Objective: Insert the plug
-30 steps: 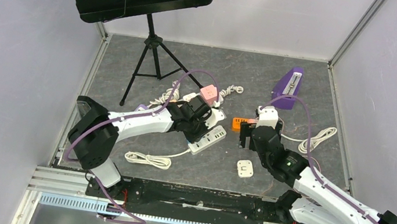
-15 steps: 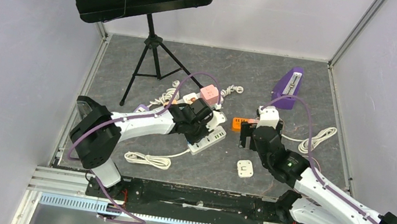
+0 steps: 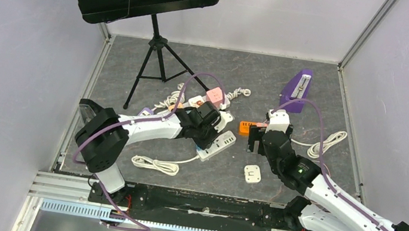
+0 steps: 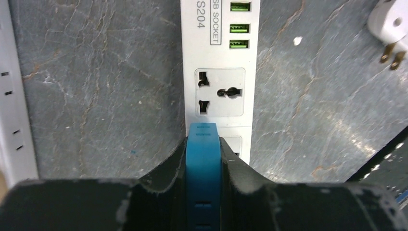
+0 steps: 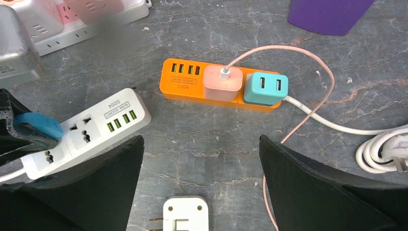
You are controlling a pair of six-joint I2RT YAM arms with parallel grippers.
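Note:
My left gripper point(image 3: 205, 130) is shut on a blue plug point(image 4: 202, 159) and holds it down against a white power strip point(image 4: 220, 72), just short of its universal socket. The same strip point(image 3: 216, 145) lies at mid-table in the top view. In the right wrist view the strip point(image 5: 86, 132) and the blue plug point(image 5: 41, 124) show at the left. The plug's pins are hidden. My right gripper point(image 5: 199, 159) is open and empty above the grey table, to the right of the strip in the top view point(image 3: 254, 142).
An orange power strip point(image 5: 211, 84) carries a pink charger and a teal adapter. A white adapter point(image 5: 185, 214) lies below my right gripper. Farther off are a pink cube socket point(image 3: 215, 96), a purple metronome point(image 3: 297, 89), a music stand point(image 3: 150, 53) and coiled white cables point(image 3: 153, 164).
My left gripper with the blue plug has shifted slightly toward the near right, still at the white strip. The right arm has barely moved.

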